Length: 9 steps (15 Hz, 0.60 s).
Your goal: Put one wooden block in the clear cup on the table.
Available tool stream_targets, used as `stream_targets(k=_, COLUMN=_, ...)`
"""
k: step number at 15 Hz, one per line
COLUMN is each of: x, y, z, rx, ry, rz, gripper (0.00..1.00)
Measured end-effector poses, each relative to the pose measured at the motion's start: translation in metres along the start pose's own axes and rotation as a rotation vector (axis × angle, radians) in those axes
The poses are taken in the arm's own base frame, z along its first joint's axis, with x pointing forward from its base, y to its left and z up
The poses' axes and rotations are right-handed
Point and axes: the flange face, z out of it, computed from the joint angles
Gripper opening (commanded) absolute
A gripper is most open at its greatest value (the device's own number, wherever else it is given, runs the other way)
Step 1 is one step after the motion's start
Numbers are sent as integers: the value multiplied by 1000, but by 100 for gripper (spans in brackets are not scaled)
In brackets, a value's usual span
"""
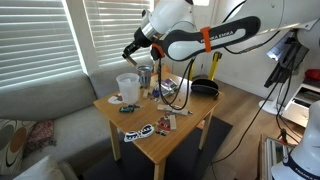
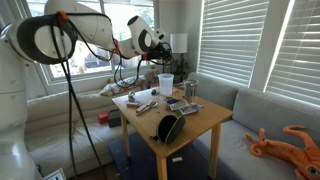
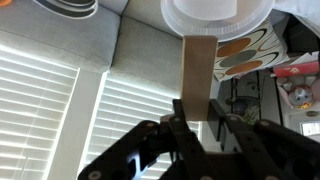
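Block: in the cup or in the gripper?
In the gripper: wrist view shows the block clamped between its jaws, outside the cup.

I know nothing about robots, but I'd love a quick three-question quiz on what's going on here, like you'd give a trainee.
1. True or false: the claw is empty.
2. Where does the clear cup stand? A) on the table B) on a shelf C) on the floor
3. Fill in: the shiny container beside the cup is a metal ___.
Key: 1 false, it grips a wooden block. 2 A. 3 can.
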Motion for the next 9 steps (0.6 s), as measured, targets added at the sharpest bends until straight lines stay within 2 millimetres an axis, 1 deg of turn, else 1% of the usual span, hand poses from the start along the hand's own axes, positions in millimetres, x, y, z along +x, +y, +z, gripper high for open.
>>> stream_targets(k=2, x=0, y=-14, z=19, rx=15, ry=-5, rz=-9, gripper=67)
stream_targets(k=3, x=0, y=-20, z=27, rx=22, ry=-7, rz=-14, gripper=76)
stream_targets(k=5, x=0, y=-29, z=39, rx=30, ry=-8, rz=-20, gripper=88)
stream_targets(k=6, x=1, y=-32, z=41, rx=32, ry=-7, rz=-22, gripper=96)
stream_targets(k=8, x=3, y=-42, z=38, rx=52, ry=-3, rz=-73, gripper=100)
stream_targets(k=9, x=6, y=-53, z=33, rx=85, ry=1, rz=-116, gripper=92)
